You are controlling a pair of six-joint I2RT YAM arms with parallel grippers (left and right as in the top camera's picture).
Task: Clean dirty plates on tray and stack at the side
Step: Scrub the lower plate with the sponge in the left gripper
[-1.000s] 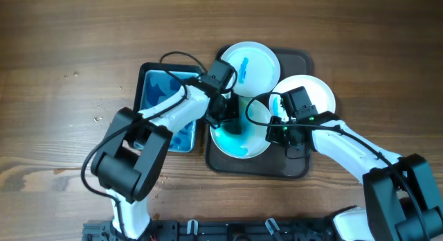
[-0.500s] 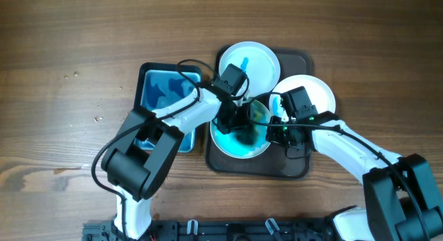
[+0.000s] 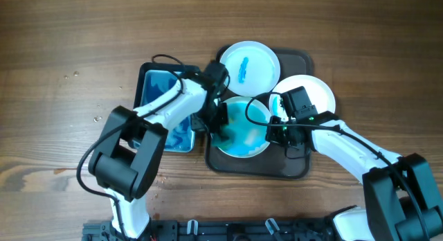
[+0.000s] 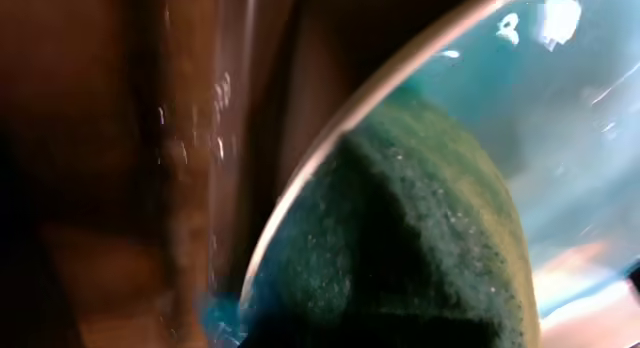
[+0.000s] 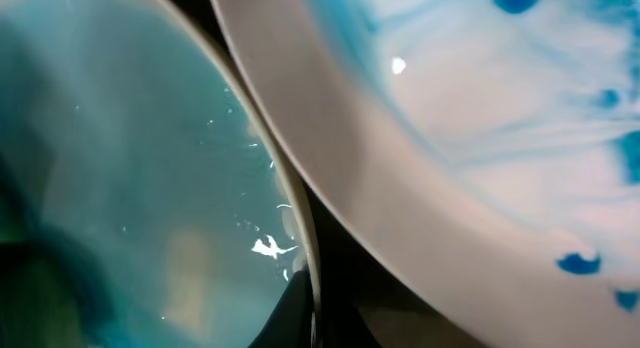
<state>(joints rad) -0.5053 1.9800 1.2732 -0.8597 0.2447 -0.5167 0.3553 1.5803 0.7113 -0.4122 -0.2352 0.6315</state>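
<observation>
The dark brown tray holds three white plates. The front plate is awash in teal-blue. My left gripper is shut on a dark green sponge, pressed at this plate's left rim. My right gripper is shut on the same plate's right rim, with a dark finger against the edge. A second plate at the tray's back carries a blue streak. The third plate, smeared with blue, overlaps the tray's right edge, partly under my right arm.
A blue rectangular tub of blue water stands against the tray's left side, under my left arm. Water droplets lie on the wooden table to the left. A dark rail runs along the near table edge.
My left gripper has swept the sponge from the middle of the front plate to its left rim. The right gripper has kept still on the right rim.
</observation>
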